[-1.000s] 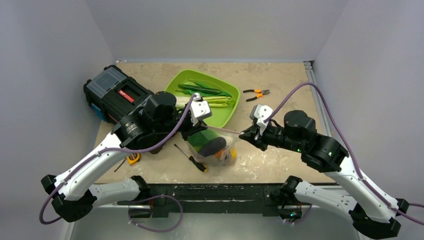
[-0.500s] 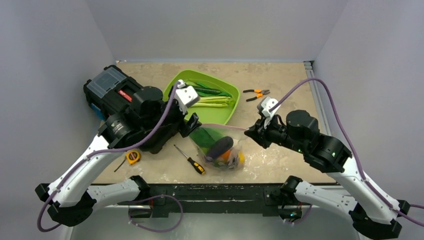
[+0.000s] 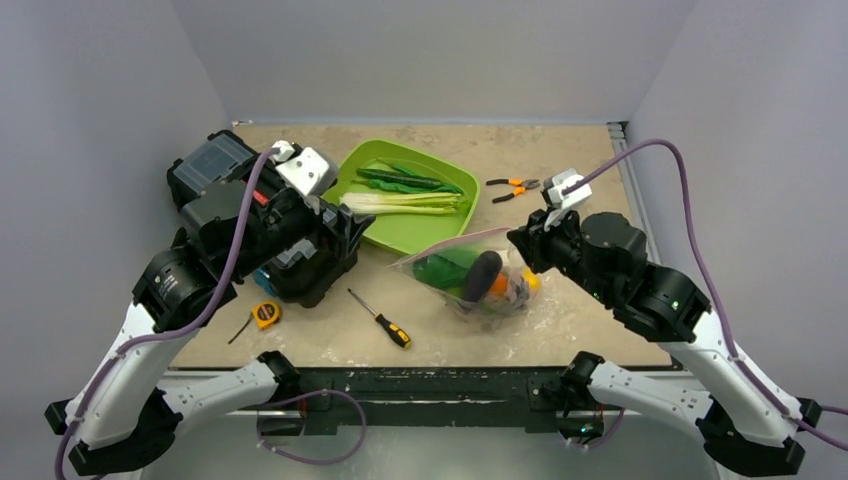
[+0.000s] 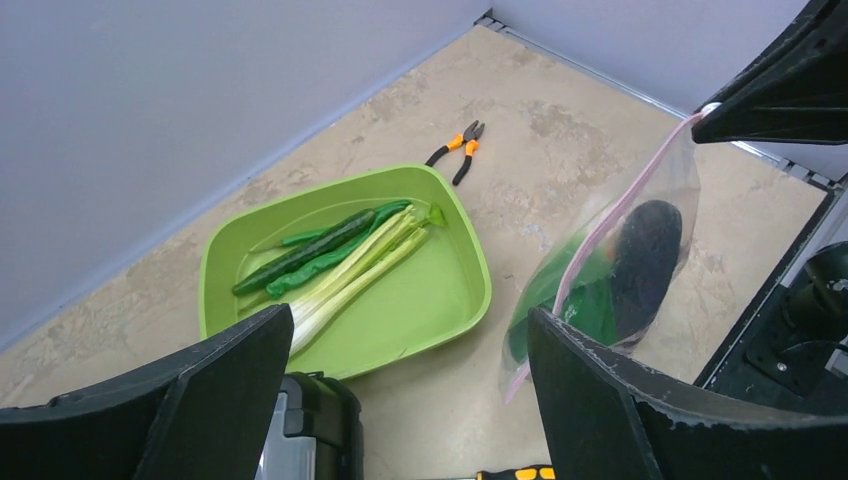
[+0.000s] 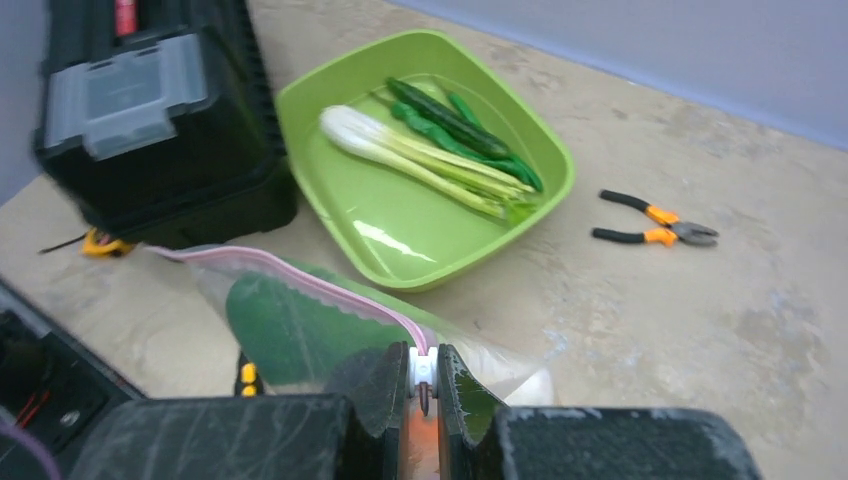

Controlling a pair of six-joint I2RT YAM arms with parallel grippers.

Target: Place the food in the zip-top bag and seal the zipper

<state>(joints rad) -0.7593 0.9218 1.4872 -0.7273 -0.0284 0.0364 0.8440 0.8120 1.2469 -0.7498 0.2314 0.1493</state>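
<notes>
The right claw [image 5: 424,375] is clenched on the right end of the thin pink closure strip [image 5: 300,285], so the clear floppy plastic zip-top bag [image 3: 470,280] hangs from that one corner. Its belly hangs above the table just in front of the lime-green plastic tray [image 3: 420,232]. The left claw [image 4: 410,320] is spread wide and holds nothing. It hovers over the black plastic toolbox [image 3: 215,170], beside the tray.

Inside the bag are a green piece, the dark purple toy eggplant [image 3: 482,275] and some orange and yellow fruit. The long white-stemmed bok choy [image 3: 400,203] and the slim green pods [image 3: 400,180] still lie in the tray, so the filling looks only partly done.

The step in hand seems to be fetching those last pieces with the free arm. To do it well, the right arm should keep its corner high and steady so the loaded bag does not tip and spill. The left should take the long stalk near its middle and feed it in end first along the strip. From these views I cannot tell whether the mouth gapes or lies pressed flat. If it is flat, it needs parting first. The orange-handled pliers [image 3: 513,188] and the yellow-handled screwdriver [image 3: 380,318] lie apart from the path.
</notes>
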